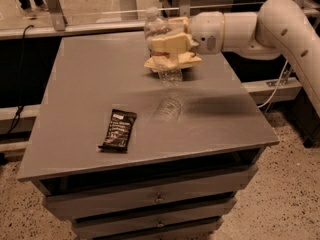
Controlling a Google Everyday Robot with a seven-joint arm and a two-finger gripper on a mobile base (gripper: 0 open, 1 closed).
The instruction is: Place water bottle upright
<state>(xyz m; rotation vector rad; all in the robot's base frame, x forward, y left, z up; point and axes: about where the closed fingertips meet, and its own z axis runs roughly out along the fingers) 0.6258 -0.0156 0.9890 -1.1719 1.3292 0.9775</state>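
Note:
The water bottle (162,46) is a clear ribbed plastic bottle with its cap end up. It stands nearly upright, tilted slightly left, above the far middle of the grey table (85,79). My gripper (170,43) reaches in from the right and is shut on the bottle's middle. The bottle's base hangs close over the tabletop; I cannot tell if it touches. Its reflection shows on the table below.
A dark snack bar wrapper (118,130) lies flat at the front left of the table. A chip bag (187,60) lies behind the bottle, mostly hidden by the gripper. The white arm (270,26) spans the far right. Drawers sit under the tabletop.

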